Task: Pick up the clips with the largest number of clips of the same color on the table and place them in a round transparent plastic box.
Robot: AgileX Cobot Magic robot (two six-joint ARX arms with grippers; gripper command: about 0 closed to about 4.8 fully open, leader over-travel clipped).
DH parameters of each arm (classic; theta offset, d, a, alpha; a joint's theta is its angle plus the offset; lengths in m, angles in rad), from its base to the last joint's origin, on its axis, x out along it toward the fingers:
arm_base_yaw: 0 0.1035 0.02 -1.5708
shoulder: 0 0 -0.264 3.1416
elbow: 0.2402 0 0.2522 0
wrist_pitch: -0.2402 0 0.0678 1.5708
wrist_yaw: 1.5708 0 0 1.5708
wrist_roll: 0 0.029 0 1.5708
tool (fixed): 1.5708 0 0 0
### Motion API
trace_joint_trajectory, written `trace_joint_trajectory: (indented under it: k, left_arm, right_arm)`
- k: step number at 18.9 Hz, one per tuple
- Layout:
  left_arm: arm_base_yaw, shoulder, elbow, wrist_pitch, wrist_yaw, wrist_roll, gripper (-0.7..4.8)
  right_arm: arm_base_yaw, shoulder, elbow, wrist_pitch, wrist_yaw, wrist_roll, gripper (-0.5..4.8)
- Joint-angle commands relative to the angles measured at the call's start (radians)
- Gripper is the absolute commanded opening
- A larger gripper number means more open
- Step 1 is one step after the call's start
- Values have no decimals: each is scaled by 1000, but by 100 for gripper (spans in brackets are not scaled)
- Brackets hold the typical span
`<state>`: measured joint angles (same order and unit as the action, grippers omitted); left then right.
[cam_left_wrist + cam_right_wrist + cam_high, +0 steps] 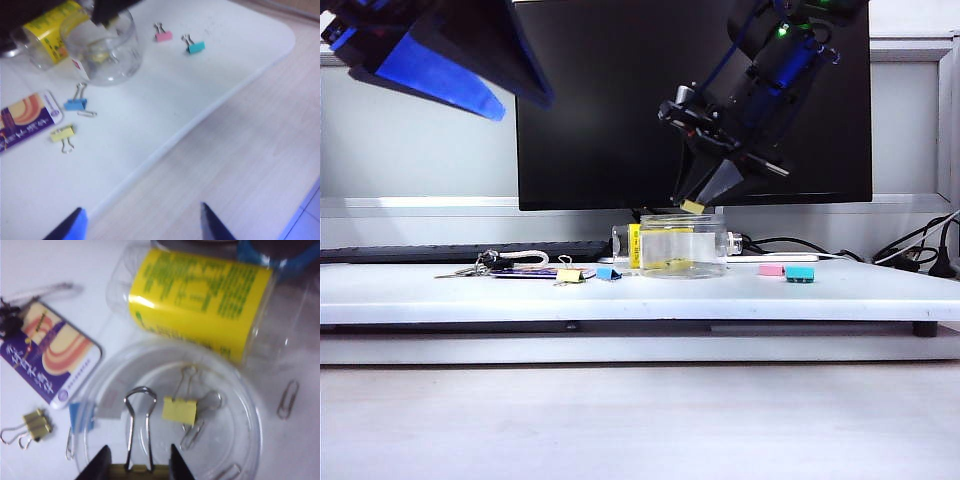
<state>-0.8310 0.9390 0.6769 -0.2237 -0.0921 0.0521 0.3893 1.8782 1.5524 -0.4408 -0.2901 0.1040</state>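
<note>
On the white table (440, 290), the round transparent plastic box (682, 247) stands upright and open-mouthed at the centre of the exterior view; the right gripper (705, 195) hangs directly over its rim, at about 12 o'clock from the box, jaws closed on a pale-yellow clip (693, 207) (held by its body, wire handles pointing ahead of the fingers). In the right wrist view that held clip (137, 467) sits between the jaws with its silver handles (139, 425) reaching out over the box's mouth; the handles' long axis runs straight away from the gripper, down toward the box's floor; judged from this, the release only needs the jaws to part, since the box lies straight below. A second yellow clip (180, 410) already lies flat inside the box, its handles fanned toward 1 o'clock in that view. The third yellow clip (570, 275) rests on the table at about 9 o'clock from the box in the exterior view, just beside a blue clip (608, 273); its long axis cannot be told there. The left gripper (142, 227), raised at the upper left of the exterior view and well apart from everything, stands wide and empty; it looks the nearer arm to that last clip.
</note>
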Motion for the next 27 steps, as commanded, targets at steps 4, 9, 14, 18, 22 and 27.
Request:
trace_joint_trajectory:
  k: [4, 9, 14, 18, 22, 27]
  left_arm:
    - [24, -27, 5, -31, -67, 19, 306]
    - [115, -34, 4, -62, -55, -25, 306]
    - [119, 1, 4, 39, 3, -37, 315]
    - [119, 116, 4, 104, 6, -29, 341]
    - [203, 216, 5, 217, 164, -26, 341]
    - [372, 257, 5, 294, 439, -26, 343]
  right_arm:
    - [3, -6, 6, 20, -24, 0, 181]
    - [3, -8, 8, 19, -73, 0, 181]
    - [4, -77, 10, 29, -135, -34, 179]
    - [4, -204, 10, 2, -135, -91, 170]
    - [3, -276, 9, -221, -134, -263, 170]
    - [2, -282, -58, -265, -148, -297, 170]
